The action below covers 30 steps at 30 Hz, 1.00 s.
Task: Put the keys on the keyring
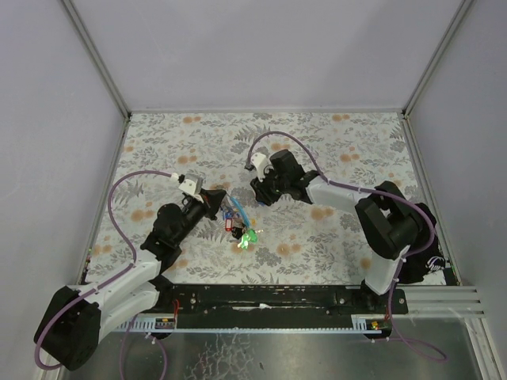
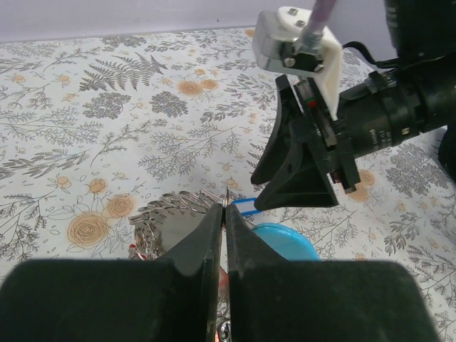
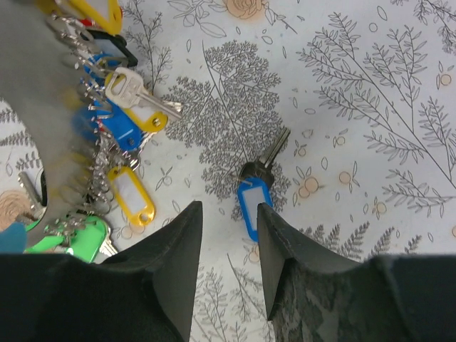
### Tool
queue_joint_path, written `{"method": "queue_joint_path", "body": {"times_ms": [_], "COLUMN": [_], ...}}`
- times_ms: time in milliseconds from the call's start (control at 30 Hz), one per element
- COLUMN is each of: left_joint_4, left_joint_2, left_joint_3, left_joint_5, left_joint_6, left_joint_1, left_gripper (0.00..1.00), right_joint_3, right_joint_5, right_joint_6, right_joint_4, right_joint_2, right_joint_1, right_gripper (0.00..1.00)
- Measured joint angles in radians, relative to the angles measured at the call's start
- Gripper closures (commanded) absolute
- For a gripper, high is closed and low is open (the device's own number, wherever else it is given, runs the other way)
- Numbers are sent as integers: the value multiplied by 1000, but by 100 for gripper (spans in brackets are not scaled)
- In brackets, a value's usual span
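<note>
keyring: thin silvery metal ring point(image 2: 226, 201), left of the table centre, its edge pinched in the tip of the left gripper point(image 2: 224, 211).
left gripper: the black fingers are pressed fully together, and they grip the keyring.
keys: bunch of small metal keys point(image 3: 121, 128) with yellow, blue and green plastic tags, gathered on small rings just right of the left gripper.
single key point(image 3: 255, 191): dark metal key with a blue plastic tag, flat on the floral-patterned table point(image 1: 333, 142), apart from the bunch, just in front of the right gripper point(image 3: 229, 208).
right gripper: the black fingers stand partly apart, with nothing between them.
</note>
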Motion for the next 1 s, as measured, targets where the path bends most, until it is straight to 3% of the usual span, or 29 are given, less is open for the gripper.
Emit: {"method": "queue_joint_path", "body": {"times_ms": [600,1000], "left_joint_4": [-1,-1], "left_joint_2": [-17,-18], "left_joint_3": [-5,-5], "left_joint_5": [-13,-13], "left_joint_6": [-3,-12], "left_joint_1": [0,0], "left_gripper": [100,100], "right_joint_3": [237,165], "right_joint_5": [66,274], "right_joint_6": [95,155], "right_joint_4": [-12,-40], "right_joint_2": [294,235], "right_joint_1": [1,3], "right_gripper": [61,71]}}
